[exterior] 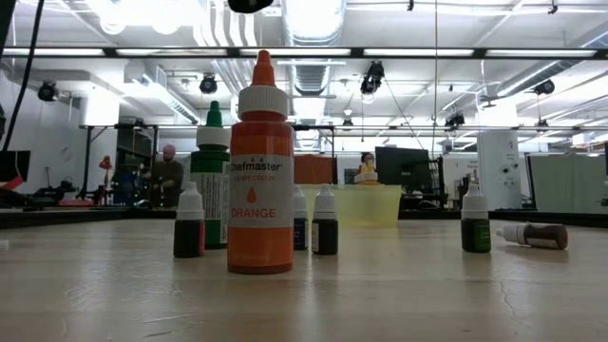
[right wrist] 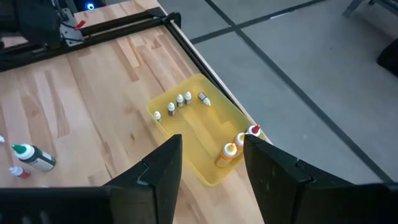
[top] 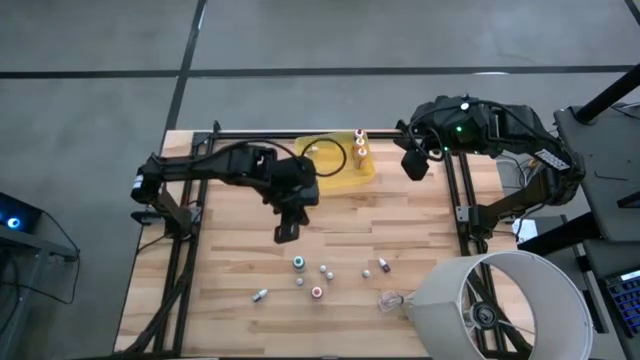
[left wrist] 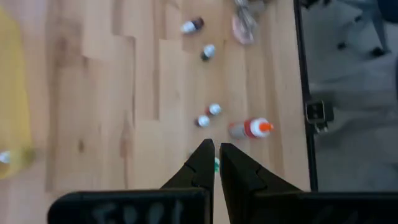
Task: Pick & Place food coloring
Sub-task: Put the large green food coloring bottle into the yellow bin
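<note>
- Yellow translucent plastic tray (top: 340, 165) sits at the far edge of the butcher-block table (top: 230, 270), and a few food coloring bottles already stand in it: small white-capped ones (right wrist: 179, 100) in a row, three bigger ones, two orange-ish and one red-capped, at one end.
- The rest of the little bottles (top: 318, 280) are scattered well toward the near edge from the tray, mostly upright, a couple lying down, with a crumpled clear plastic scrap (top: 392, 299) off to their side.
- Left gripper (top: 287, 232) hangs between tray and scatter, fingers pressed together, nothing in them. Looks like it's lining up the next pick, so it'll need to spread first, then drop over one tiny round cap.
- Right gripper (top: 414, 163) waits just beside the tray, fingers spread, empty.
</note>
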You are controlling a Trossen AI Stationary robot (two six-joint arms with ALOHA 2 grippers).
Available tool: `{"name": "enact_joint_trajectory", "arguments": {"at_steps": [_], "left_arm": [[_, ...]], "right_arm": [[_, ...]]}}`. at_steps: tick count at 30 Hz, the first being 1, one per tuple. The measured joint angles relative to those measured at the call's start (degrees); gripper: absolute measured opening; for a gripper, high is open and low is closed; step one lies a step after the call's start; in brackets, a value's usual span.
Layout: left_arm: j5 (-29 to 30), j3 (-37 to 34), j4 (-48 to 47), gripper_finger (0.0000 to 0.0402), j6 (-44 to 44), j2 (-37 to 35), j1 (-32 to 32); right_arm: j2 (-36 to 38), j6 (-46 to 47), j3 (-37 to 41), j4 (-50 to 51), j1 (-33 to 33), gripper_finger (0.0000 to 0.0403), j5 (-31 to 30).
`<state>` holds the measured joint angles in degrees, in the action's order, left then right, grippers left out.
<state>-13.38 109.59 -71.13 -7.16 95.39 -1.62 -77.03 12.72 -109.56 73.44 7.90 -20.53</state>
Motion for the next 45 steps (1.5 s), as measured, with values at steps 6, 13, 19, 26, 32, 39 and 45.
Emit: {"name": "enact_joint_trajectory", "arguments": {"at_steps": [6,13,19,26,32,39,45], "left_arm": [[-0.85,-0.19,-1.48,0.0,0.2,0.0,-1.77],[-1.0,-0.19,-2.39,0.0,1.35,0.0,-3.22],[-0.97,-0.19,-2.42,0.0,1.37,0.0,-3.42],[-0.97,-0.19,-2.38,0.0,1.22,0.0,-3.86],[-3.85,-0.21,-2.34,0.004,0.63,0.2,-3.75],[-3.63,-0.35,-3.91,0.0133,0.68,0.88,-3.73],[-3.54,-0.45,-6.1,0.0178,2.08,2.85,-4.55]], "right_arm": [[0.0,0.34,-0.41,-0.38,0.01,0.0164,0.0],[0.0,0.36,-0.41,-0.49,0.0,0.0164,0.0],[0.0,0.19,-0.41,-0.49,0.01,0.0164,0.0],[0.0,0.16,-0.41,-0.58,0.01,0.0164,0.0],[0.0,0.16,-0.41,-1.86,-0.02,0.0164,-0.02],[0.0,0.15,-0.41,-2.07,-0.02,0.0164,-0.02],[0.0,-0.32,-0.41,-2.07,-0.01,0.0164,-0.02]]}}
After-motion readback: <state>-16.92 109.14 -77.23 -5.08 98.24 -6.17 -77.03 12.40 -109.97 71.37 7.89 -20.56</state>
